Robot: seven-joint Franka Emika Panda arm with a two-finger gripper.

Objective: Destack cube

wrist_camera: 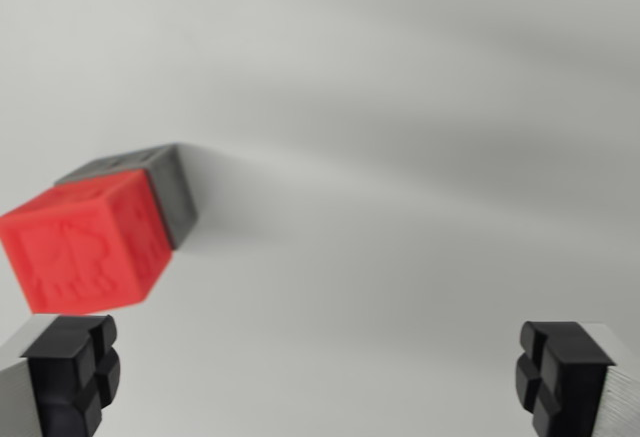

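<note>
A red cube [88,247] sat stacked on a grey cube [165,185] at the wrist view's left, on a pale bench [420,157]. The pincer [318,377] hung wide, its black pads [72,372] apart at the near corners of the view and holding nothing. The red cube lay just beyond the left pad, outside the gap.

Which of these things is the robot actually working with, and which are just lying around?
Part of the job:
red cube
grey cube, touching the red one
gripper, open, holding nothing

Just lying about:
nothing else visible, only the plain pale surface
</note>
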